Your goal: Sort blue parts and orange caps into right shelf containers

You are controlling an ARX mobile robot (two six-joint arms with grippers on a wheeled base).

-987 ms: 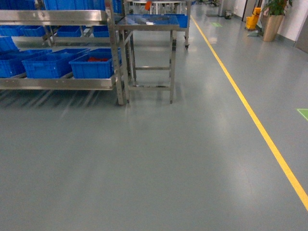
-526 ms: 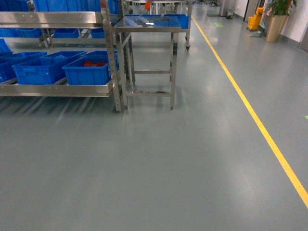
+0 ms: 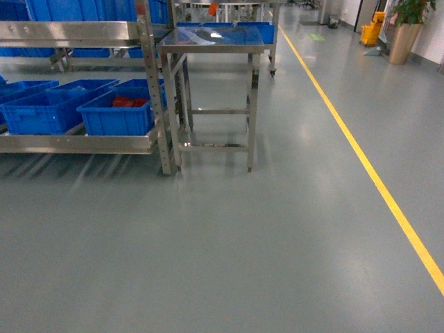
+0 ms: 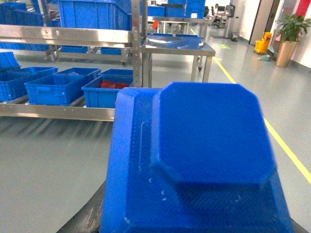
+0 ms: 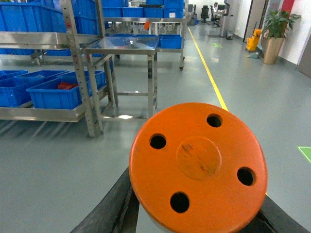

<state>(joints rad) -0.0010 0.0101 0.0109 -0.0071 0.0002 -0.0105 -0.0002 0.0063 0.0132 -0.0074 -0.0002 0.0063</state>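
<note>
Crates [image 3: 114, 111] of bright blue plastic are seen on the steel shelf [image 3: 83, 142] at ten o'clock, one holding red pieces [image 3: 127, 102]. A blue part [image 4: 194, 160] is gripped by the left gripper, an orange cap [image 5: 198, 167] by the right; a steel table [image 3: 211, 41] stands at twelve o'clock.

Blue crates [image 3: 114, 111] sit side by side on the low tier of a steel shelf rack [image 3: 83, 142], which stands on grey flooring [image 3: 229, 243] beside a steel table [image 3: 211, 41].
</note>
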